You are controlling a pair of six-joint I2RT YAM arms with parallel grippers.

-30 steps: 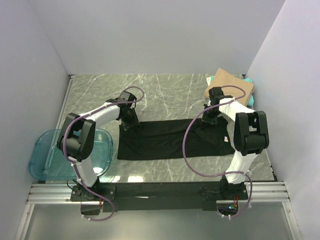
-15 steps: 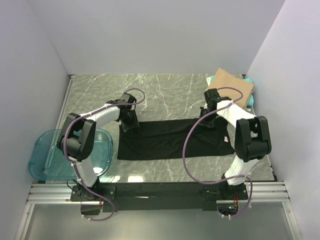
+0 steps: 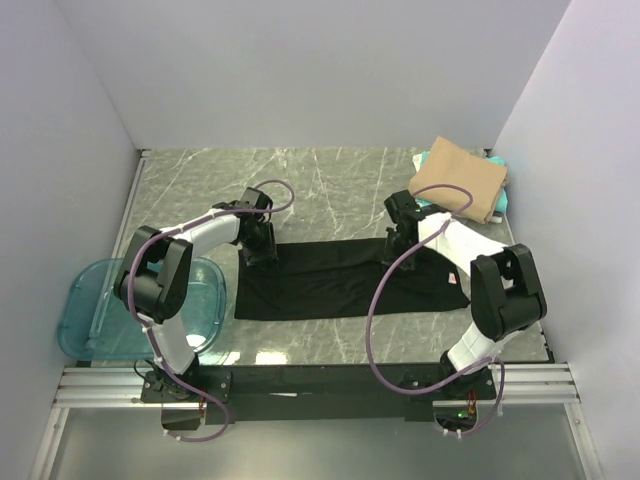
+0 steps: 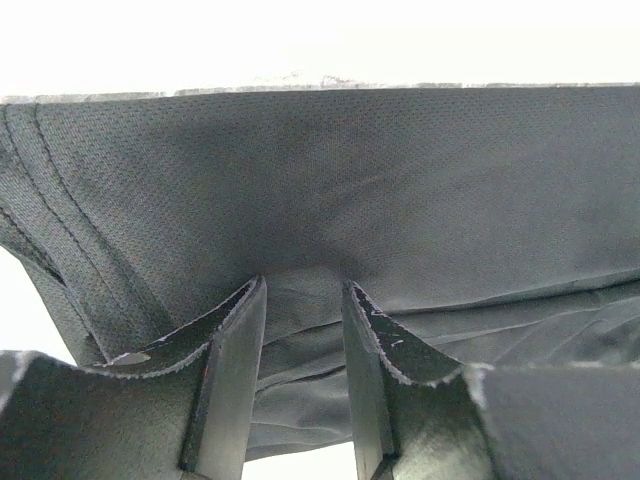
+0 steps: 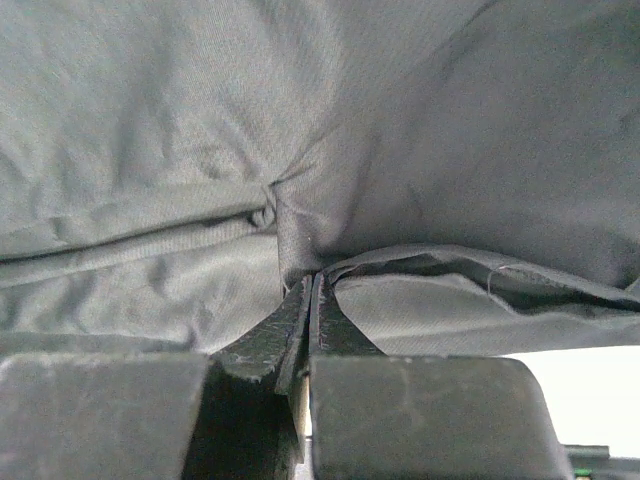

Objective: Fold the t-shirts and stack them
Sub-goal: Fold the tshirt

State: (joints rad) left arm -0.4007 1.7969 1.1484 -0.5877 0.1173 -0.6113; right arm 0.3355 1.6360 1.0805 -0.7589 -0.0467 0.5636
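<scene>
A black t-shirt, folded into a long band, lies across the middle of the marble table. My left gripper is at its far left corner. In the left wrist view its fingers stand apart over the cloth, and the gripper is open. My right gripper sits on the shirt's far edge, right of centre. In the right wrist view it is shut, pinching a fold of the black fabric. A folded tan shirt rests at the back right on a teal one.
A clear blue tray sits at the left edge near the left arm's base. White walls close in the table on three sides. A small white label shows on the shirt's right end.
My right gripper has slid left along the shirt's far edge, while the right end has stayed in place. The left gripper has hardly moved.
</scene>
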